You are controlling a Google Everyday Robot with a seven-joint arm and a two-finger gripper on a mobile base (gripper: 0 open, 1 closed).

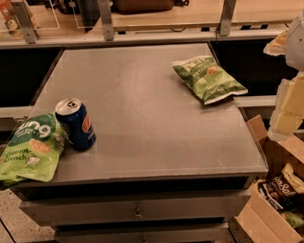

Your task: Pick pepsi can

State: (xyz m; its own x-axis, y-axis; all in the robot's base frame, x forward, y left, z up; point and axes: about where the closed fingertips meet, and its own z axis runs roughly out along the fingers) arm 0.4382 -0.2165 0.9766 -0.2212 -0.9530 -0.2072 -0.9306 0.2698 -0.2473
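- Standing upright near the front-left corner of the desk [143,144], the pepsi can [76,124] touches a green Coconut Crunch bag [28,148] on its left.
- The gripper [290,106] hangs at the camera view's right edge, well apart from the can; whether it is spread or closed, I cannot tell.
- Likely risks: snagging the bag during the grasp, or tipping the can by a sideways bump.

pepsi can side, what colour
Pepsi can: dark blue, red-white logo, camera view; gripper at the right edge.
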